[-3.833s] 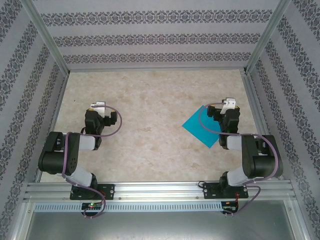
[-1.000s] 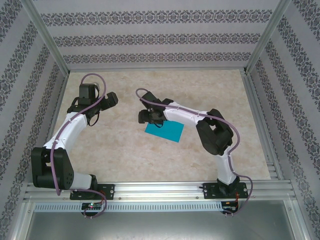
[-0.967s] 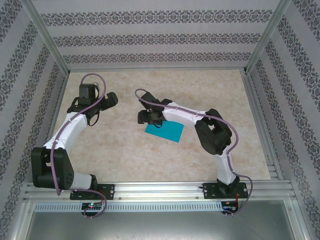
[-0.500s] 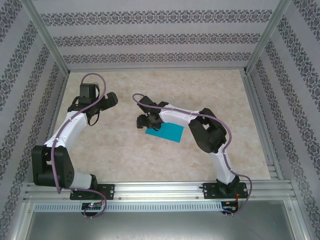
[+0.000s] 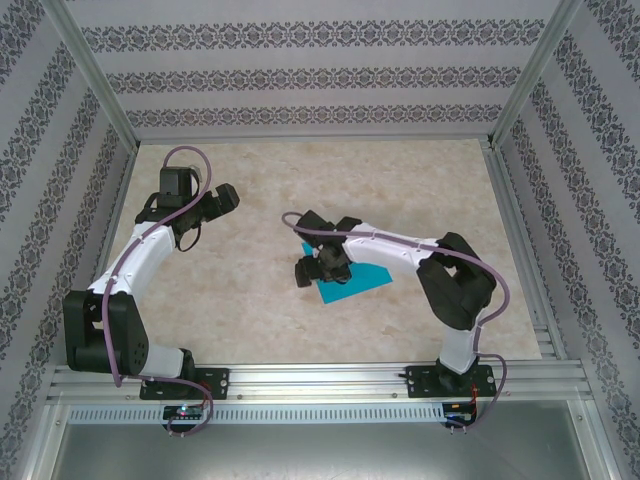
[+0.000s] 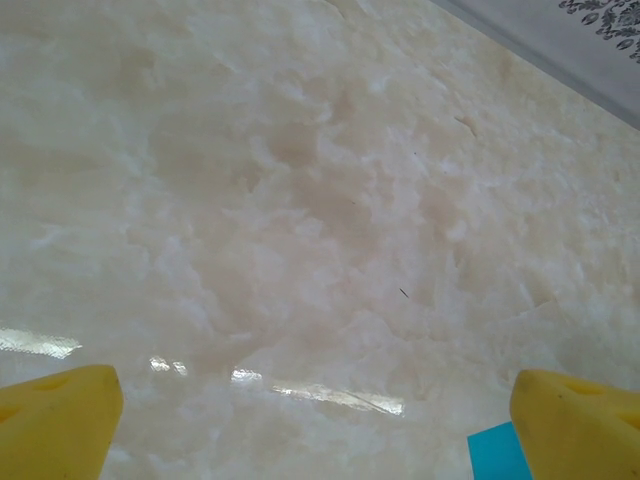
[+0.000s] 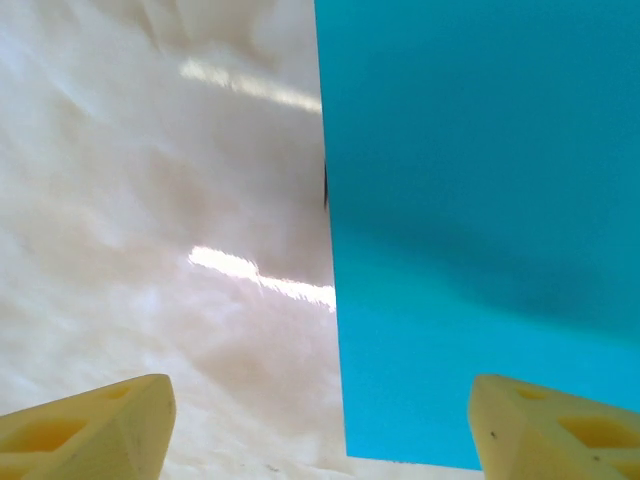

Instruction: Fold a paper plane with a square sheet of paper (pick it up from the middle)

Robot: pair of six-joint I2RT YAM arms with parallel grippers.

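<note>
Since 3.8 s back the square sheet of paper (image 5: 358, 284) has gone from the 3 o'clock side of the tabletop (image 5: 230, 300) to near centre. In the last half second it turned and slid toward 5 o'clock under the right gripper (image 7: 318, 432). Staging looks done; no fold yet. Right fingers (image 7: 95, 425) apart, straddling one straight edge, not clamped. Sheet: thin, matte teal, flat, uncreased, on glossy marbled beige. Left gripper (image 6: 318, 425) at 10 o'clock of the sheet, fingers apart, empty.
</note>
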